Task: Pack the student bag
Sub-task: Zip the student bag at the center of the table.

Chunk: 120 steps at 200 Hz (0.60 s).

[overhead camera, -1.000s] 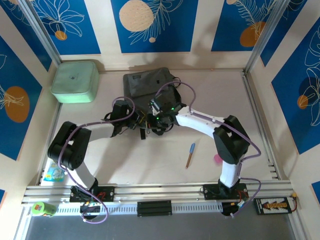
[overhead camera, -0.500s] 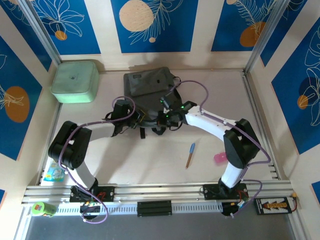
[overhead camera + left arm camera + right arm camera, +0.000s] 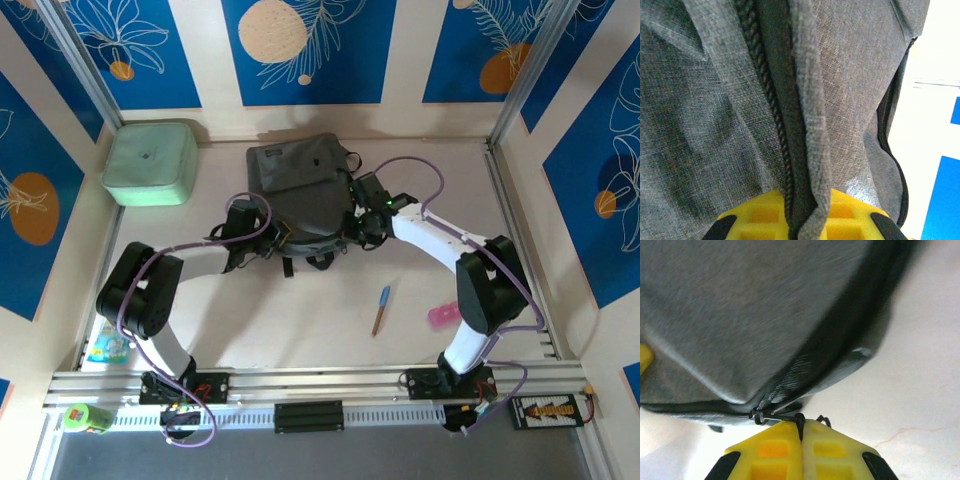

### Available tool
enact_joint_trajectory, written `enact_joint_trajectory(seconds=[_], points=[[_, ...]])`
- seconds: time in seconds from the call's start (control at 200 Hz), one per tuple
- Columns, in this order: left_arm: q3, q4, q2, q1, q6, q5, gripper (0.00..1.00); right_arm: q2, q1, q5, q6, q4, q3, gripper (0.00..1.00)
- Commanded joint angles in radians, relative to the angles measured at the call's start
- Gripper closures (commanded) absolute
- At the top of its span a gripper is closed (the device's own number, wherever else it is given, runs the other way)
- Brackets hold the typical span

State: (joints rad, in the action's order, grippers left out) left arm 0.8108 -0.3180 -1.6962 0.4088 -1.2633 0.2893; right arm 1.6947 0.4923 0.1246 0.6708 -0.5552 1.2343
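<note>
Grey bag (image 3: pixel 300 175) pinched in left jaws; right jaws, clamping the zip pull (image 3: pixel 798 419), should draw along steadily.

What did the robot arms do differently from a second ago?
The right fingers, shut on the zip pull, slid to the right along the near edge of the student bag, probably working the zip along. The left fingers stayed clamped on a fold of the bag's edge. The bag, the pen and the green box did not move.
</note>
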Motion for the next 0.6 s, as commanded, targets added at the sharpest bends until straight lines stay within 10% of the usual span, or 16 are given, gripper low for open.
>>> enact_joint_trajectory(seconds=[0.0, 0.375, 0.595], points=[[-0.004, 0.054, 0.027, -0.041, 0.042, -0.043, 1.0, -0.005, -0.06, 0.075, -0.07, -0.057, 0.009, 1.0], [0.021, 0.04, 0.012, -0.05, 0.064, 0.001, 1.0, -0.042, -0.063, 0.002, -0.11, -0.006, -0.045, 1.0], [0.032, 0.03, 0.0, -0.048, 0.07, 0.037, 1.0, -0.095, -0.072, -0.139, -0.242, 0.04, -0.07, 0.51]])
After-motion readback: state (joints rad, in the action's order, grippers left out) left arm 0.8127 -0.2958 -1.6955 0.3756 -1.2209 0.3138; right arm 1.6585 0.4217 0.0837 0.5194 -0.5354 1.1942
